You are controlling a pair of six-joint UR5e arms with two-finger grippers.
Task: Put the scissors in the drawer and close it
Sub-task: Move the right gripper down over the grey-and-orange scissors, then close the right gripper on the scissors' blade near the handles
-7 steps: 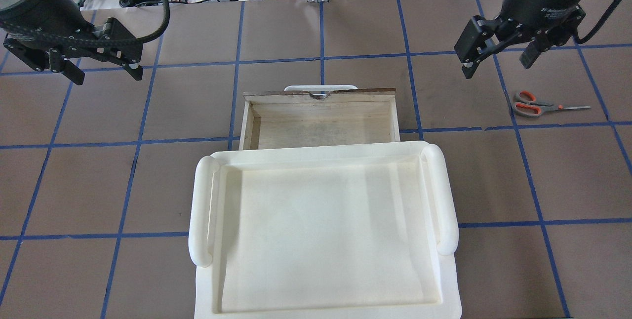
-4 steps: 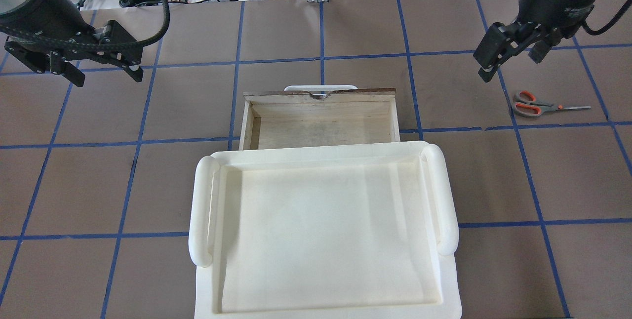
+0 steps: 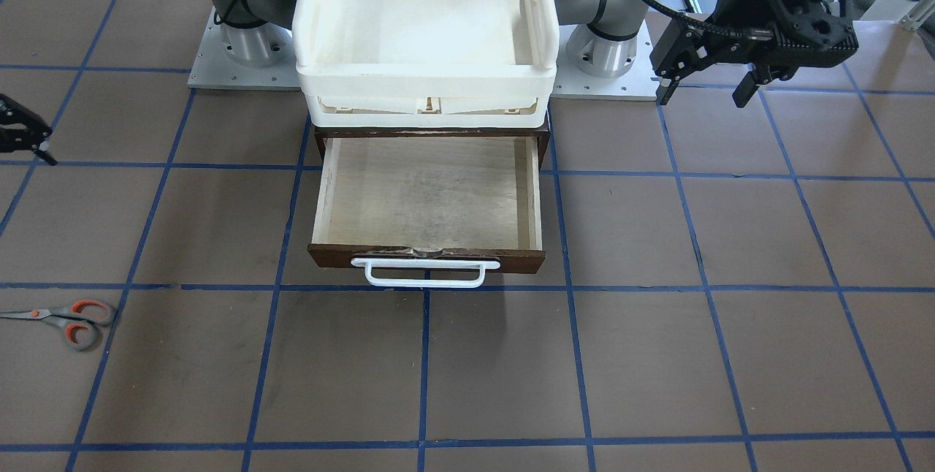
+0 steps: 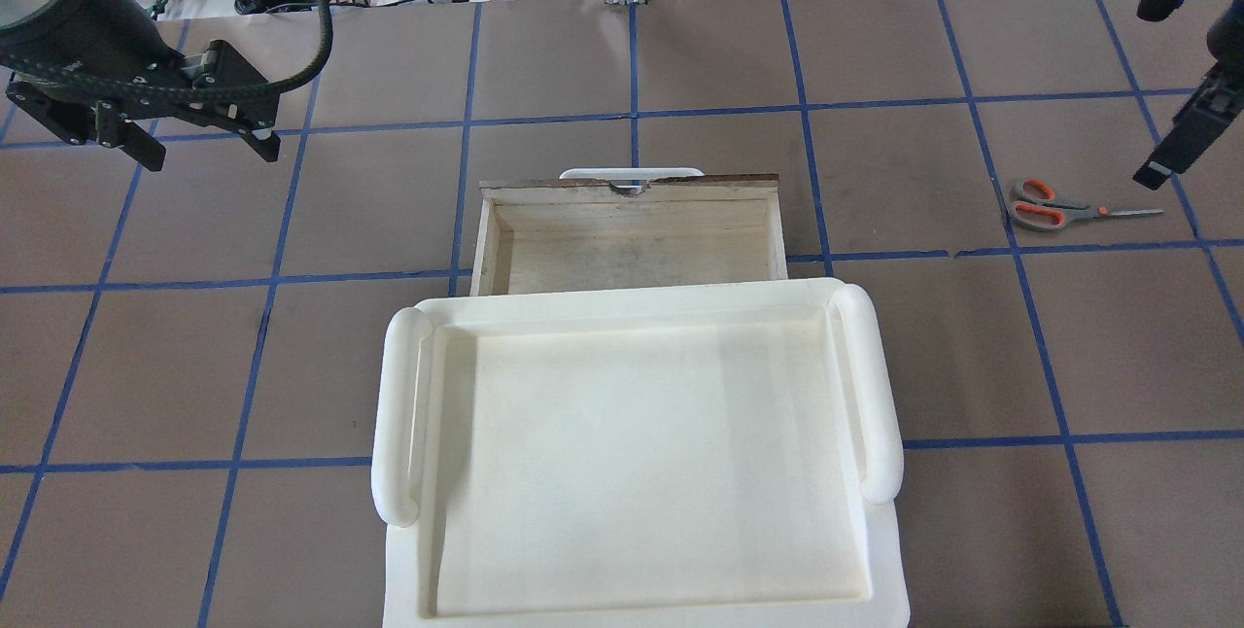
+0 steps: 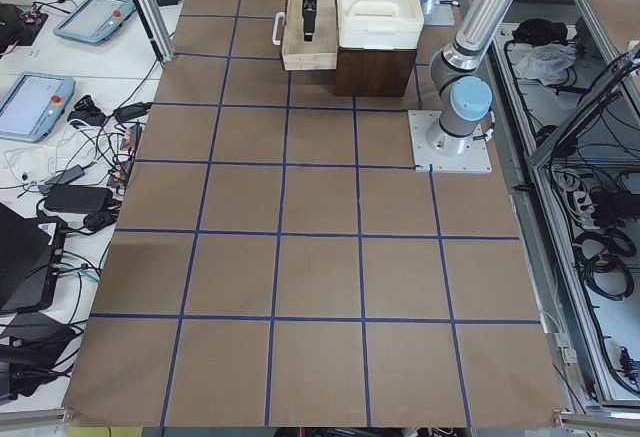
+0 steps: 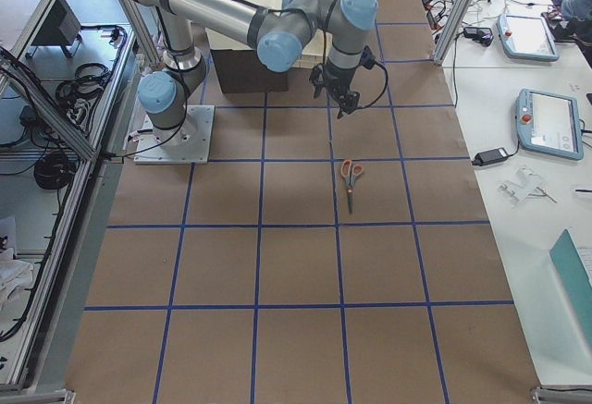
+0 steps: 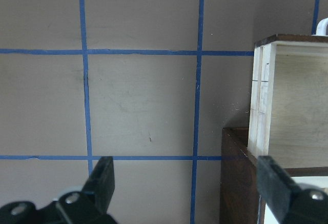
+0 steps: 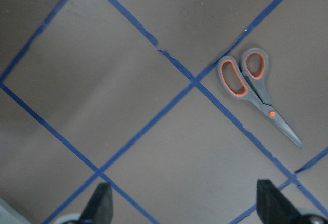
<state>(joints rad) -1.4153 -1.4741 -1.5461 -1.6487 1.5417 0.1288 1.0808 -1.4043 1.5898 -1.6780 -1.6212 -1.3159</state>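
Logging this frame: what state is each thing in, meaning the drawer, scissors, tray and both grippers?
drawer: pulled open, empty.
scissors: blades shut, lying flat on the table, outside the drawer.
tray: empty.
left gripper: open, holding nothing.
right gripper: open, holding nothing, above the table near the scissors.

At the middle of the desk (image 4: 194, 366) the drawer (image 4: 632, 259) juts forward from under the tray (image 4: 878, 385); the scissors (image 4: 1057, 211) lie well apart, to the robot's right.

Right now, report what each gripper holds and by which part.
Nothing is held. The left gripper and right gripper are both open and empty; the scissors lie flat on the table, untouched.
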